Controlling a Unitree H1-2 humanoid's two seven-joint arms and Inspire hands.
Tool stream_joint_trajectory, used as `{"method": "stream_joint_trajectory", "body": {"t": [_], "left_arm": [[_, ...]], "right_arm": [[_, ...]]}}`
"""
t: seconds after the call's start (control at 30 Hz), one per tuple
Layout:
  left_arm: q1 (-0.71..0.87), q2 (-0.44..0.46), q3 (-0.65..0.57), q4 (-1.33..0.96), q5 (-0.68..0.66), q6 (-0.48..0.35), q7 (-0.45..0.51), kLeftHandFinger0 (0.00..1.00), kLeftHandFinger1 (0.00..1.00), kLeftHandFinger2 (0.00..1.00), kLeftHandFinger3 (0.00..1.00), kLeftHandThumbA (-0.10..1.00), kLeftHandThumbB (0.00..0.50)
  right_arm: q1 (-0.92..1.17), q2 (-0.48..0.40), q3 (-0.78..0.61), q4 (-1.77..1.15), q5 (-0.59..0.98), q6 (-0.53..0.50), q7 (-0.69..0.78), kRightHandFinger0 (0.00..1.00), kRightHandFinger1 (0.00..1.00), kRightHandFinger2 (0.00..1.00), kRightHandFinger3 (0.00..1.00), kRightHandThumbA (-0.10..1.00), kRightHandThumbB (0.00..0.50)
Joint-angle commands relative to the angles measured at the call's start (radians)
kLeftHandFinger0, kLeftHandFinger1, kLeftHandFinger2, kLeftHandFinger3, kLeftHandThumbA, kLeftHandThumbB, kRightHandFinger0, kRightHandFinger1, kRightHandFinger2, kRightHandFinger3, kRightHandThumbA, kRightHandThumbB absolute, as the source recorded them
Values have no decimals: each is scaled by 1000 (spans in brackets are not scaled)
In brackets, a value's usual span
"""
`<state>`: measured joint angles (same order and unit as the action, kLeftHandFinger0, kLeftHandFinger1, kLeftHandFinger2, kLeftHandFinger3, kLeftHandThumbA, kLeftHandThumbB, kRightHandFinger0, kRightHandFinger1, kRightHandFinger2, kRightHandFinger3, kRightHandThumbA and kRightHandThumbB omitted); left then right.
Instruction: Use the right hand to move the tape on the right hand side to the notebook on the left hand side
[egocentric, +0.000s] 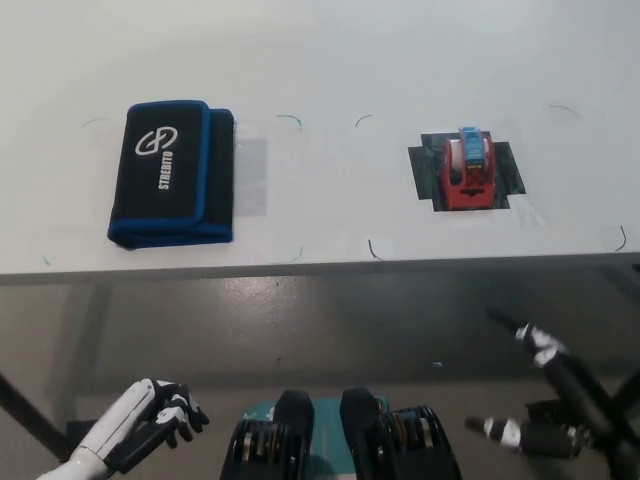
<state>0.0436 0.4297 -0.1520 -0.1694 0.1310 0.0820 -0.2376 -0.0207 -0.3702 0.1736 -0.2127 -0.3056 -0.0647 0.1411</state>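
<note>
Right now: nothing is lifted yet, and both arms hang low, below the edge of the bench (330, 215).
Tape: the tape (468, 170), a red dispenser with a blue top, stands on a dark patch at the right side of the bench, upright and untouched.
Notebook: the notebook (172, 173) looks like a black case with blue trim, lying flat at the left, well apart from the tape.
Right robot hand: the black right robot hand (535, 345) sits under the bench edge, nearer than the tape; fingers spread, holding nothing.
Left robot hand: the white left robot hand (165, 408) rests at the lower left, fingers loosely curled but apart, empty.
Step in hand: I judge this to be the reach toward the tape.
How to do it well: rise clear of the bench edge first, come down over the dispenser from above, and close across its narrow sides so it stays upright.
Watch out: a glancing touch could tip it over.
</note>
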Motion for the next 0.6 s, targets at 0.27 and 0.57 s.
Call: {"method": "stream_joint_trajectory", "body": {"t": [0.27, 0.57], "left_arm": [[-8, 8, 11, -32, 15, -4, -22, 371, 385, 472, 601, 816, 105], [-8, 2, 12, -12, 18, -17, -22, 385, 399, 474, 607, 844, 115]], "right_arm": [[-431, 13, -157, -77, 109, 96, 16, 1000, 1000, 1000, 1000, 929, 285], [-729, -14, -198, 139, 145, 152, 33, 1000, 1000, 1000, 1000, 982, 293]]}}
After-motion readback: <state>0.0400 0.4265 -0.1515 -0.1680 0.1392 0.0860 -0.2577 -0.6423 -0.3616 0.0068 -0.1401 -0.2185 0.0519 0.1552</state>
